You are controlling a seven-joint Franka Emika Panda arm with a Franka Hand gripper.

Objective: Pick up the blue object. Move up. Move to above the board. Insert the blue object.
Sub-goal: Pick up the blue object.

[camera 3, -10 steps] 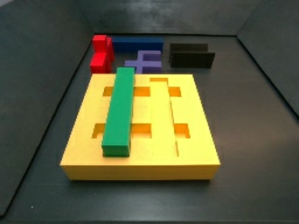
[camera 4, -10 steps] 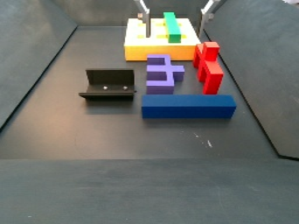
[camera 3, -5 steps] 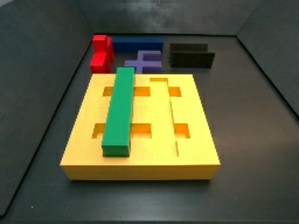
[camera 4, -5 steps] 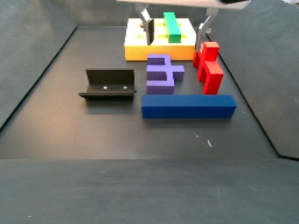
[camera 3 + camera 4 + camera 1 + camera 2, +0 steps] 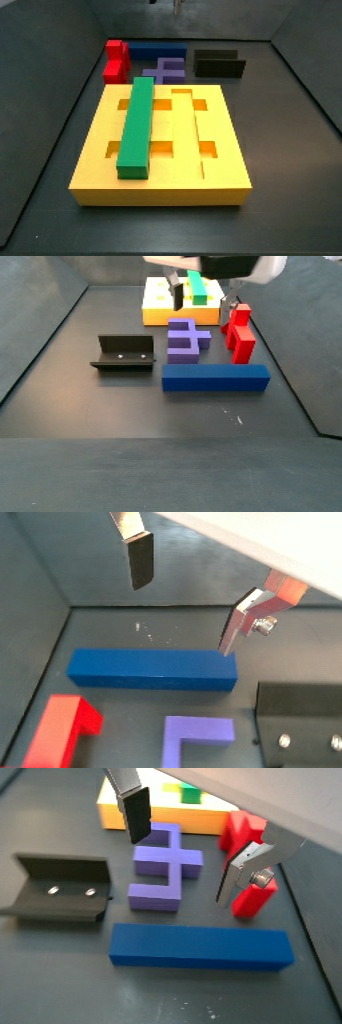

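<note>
The blue object [image 5: 214, 377] is a long dark blue bar lying flat on the dark floor; it shows in both wrist views [image 5: 151, 670] [image 5: 201, 946]. The yellow board [image 5: 163, 314] lies at the far end with a green bar [image 5: 198, 286] in one groove; in a side view the board [image 5: 214, 150] fills the middle. My gripper [image 5: 202, 299] is open and empty. It hangs in the air over the blue object, in both wrist views [image 5: 187, 592] [image 5: 187, 846]. Nothing sits between the fingers [image 5: 135, 813].
A purple notched block [image 5: 187, 340] lies next to the blue bar. A red piece [image 5: 239, 333] lies beside it. The dark fixture [image 5: 123, 353] stands on the other side. Dark walls enclose the floor.
The gripper has moved down a little, and more of it shows in the side view. The pieces have not moved.
</note>
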